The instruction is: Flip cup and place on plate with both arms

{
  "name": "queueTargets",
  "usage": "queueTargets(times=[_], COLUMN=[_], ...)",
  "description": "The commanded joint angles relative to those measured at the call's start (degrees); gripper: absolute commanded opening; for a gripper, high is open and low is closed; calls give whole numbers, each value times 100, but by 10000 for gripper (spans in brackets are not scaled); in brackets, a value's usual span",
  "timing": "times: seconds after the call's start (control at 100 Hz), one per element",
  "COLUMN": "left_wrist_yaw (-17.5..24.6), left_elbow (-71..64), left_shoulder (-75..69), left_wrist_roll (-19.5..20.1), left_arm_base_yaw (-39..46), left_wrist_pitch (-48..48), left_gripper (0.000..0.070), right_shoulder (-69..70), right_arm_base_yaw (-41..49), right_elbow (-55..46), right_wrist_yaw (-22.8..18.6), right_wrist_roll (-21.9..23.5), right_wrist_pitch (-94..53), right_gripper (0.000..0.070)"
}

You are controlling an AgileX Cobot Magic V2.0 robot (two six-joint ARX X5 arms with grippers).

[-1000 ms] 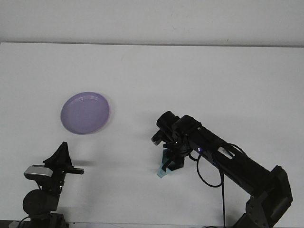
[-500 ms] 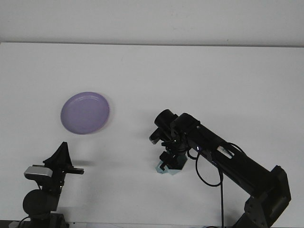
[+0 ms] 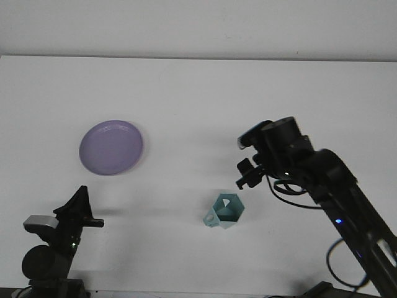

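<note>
Small teal cup [image 3: 226,211] sits free, mouth up, well right of and nearer than the purple plate [image 3: 111,148]; looks light, rigid, tippy plastic, best gripped at rim; right gripper [image 3: 247,174] empty above it, finger state unclear, left gripper [image 3: 79,211] likewise.

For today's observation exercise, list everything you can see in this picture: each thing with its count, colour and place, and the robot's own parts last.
plate: one, lilac, left of centre on the table.
cup: one, teal, angular, mouth up, lower centre of the table, touching neither arm.
table: one, white, fills most of the view.
wall: pale, along the top edge.
left tool: one, black, bottom left corner, above the table's near edge.
right tool: one, black, raised up and to the right of the cup, holding nothing.
</note>
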Motion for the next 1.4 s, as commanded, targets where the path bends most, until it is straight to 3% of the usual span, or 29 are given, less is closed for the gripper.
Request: queueTargets(times=[0.0, 0.22, 0.32, 0.42, 0.64, 0.67, 0.76, 0.82, 1.1, 1.39], left_wrist_yaw=[269, 1351, 1580, 1810, 1847, 1845, 1834, 1832, 1829, 1762], left_elbow=[367, 1666, 2310, 2990, 4417, 4618, 5257, 5687, 7576, 8747], left_shoulder=[197, 1541, 2350, 3180, 4996, 5246, 6008, 6507, 8616, 10037], left_wrist_roll=[-144, -133, -39, 304, 1246, 1370, 1692, 1858, 2076, 2144], left_arm_base_yaw=[-13, -24, -120, -365, -1386, -1539, -1985, -2267, -3287, -4030], left_wrist_pitch=[-223, -857, -1294, -1792, -2828, -2992, -3501, -3845, -5119, -5532], left_gripper=[13, 13, 13, 13, 38, 94, 347, 433, 434, 434], right_shoulder=[-564, -2621, -3447, -4181, -5442, -5547, -5746, -5803, -5836, -5836], right_arm_base_yaw=[-153, -1025, -1414, -1676, -1989, -2009, -2035, -2035, -2033, -2033], right_elbow=[-442, -2675, -3543, -4282, -5515, -5613, -5794, -5805, -5805, -5803], right_wrist_yaw=[-17, 13, 50, 55, 208, 227, 376, 444, 455, 455], right_wrist_roll=[210, 420, 420, 417, 409, 398, 400, 417, 417, 417], right_wrist_pitch=[568, 2422, 2990, 3379, 4063, 4068, 3960, 3947, 3963, 3965], right_gripper=[373, 373, 373, 372, 373, 372, 373, 373, 373, 373])
